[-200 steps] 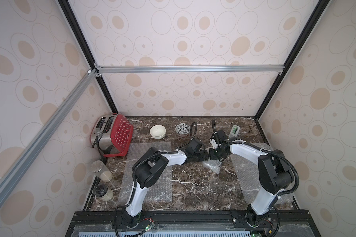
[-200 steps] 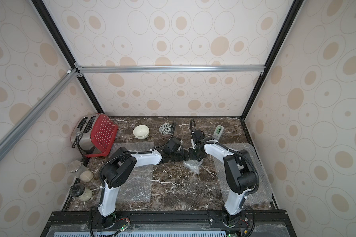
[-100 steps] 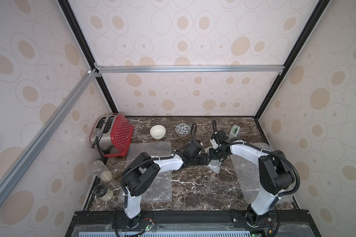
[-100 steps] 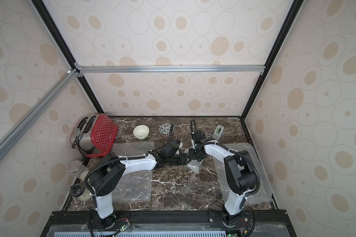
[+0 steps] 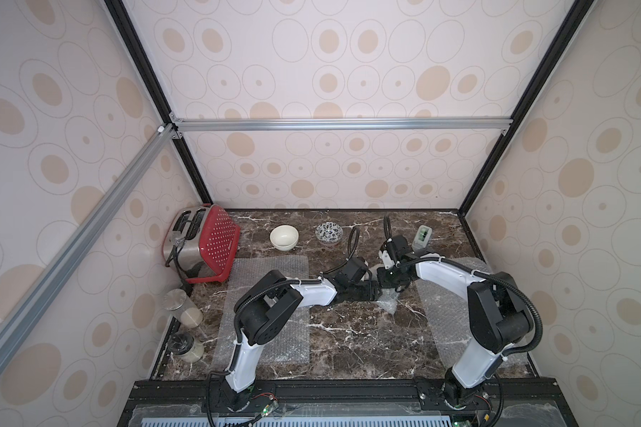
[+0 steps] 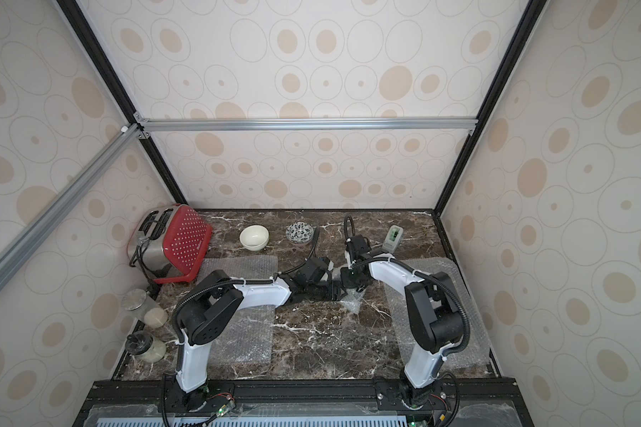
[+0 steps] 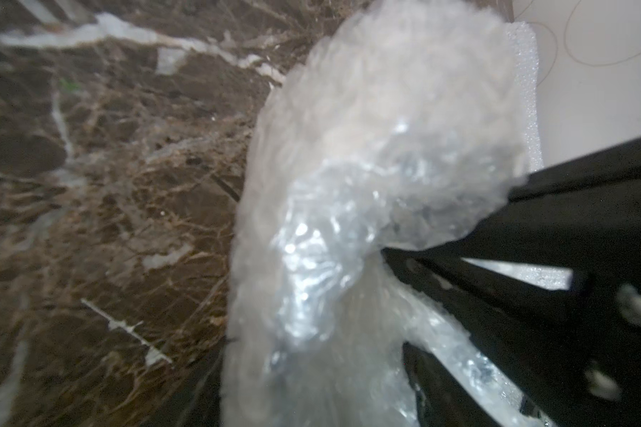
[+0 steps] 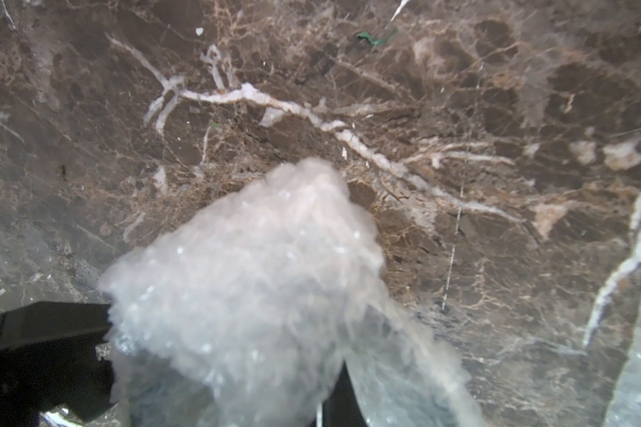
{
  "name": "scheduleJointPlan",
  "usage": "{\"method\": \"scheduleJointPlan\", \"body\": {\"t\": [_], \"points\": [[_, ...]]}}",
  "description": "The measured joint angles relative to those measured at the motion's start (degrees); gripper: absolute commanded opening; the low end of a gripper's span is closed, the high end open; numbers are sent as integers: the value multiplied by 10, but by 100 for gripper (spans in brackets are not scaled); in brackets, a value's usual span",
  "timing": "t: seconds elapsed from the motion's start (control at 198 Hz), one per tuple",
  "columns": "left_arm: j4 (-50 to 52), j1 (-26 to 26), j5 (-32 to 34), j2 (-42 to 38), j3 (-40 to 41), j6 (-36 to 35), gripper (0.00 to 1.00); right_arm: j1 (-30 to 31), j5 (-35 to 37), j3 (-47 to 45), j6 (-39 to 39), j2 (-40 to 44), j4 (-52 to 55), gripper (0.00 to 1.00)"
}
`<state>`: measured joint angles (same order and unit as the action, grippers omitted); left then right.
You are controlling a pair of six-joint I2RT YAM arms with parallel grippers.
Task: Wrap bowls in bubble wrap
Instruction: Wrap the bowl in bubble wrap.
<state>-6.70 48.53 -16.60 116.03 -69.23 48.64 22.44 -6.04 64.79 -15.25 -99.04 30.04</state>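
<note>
- Bubble wrap bundle (image 7: 367, 185) is sitting crumpled near the middle of the worktop (image 5: 348, 344), right where the two arms are meeting.
- We are seeing the left end effector (image 5: 371, 292) with its fingers (image 7: 533, 295) set apart around a fold of the bundle but not pinching it. The film is creasing where one fingertip is pressing in.
- We are seeing the right end effector (image 5: 391, 283) touching the same bundle from the right. In its wrist view the wrap is covering the fingers, so we cannot tell whether they are spread or pressed together.
- We are not able to make out what the bundle is enclosing.
- The cream bowl (image 5: 284, 237) and the leaf-patterned bowl (image 5: 328, 233) are standing bare near the back wall, well apart from both end effectors.
- The left flat sheet (image 5: 263, 266) is lying under the left arm and the right flat sheet (image 5: 445, 321) under the right arm.
- Against a second ago, we are finding the right end effector still at the same spot and the left one shifted a little. The left elbow, nearer the front edge half a second back, is sitting where it began.
</note>
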Motion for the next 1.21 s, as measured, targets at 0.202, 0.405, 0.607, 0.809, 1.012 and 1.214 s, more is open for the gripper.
{"method": "scheduleJointPlan", "body": {"t": [0.202,0.405,0.607,0.809,1.012,1.214], "points": [[2,-2,0,0,0,0,69,-16,-16,-2,7,36,26,28],[2,-2,0,0,-1,0,69,-23,-26,17,17,87,76,29],[3,-3,0,0,-2,0,69,-19,-81,31,32,102,92,20],[6,-3,0,0,-3,0,69,-17,-87,12,27,66,82,15],[9,-4,0,0,-3,-1,69,-24,-66,5,20,-3,63,13],[7,-15,2,-17,18,0,70,-27,-72,-3,13,-5,49,13]]}}
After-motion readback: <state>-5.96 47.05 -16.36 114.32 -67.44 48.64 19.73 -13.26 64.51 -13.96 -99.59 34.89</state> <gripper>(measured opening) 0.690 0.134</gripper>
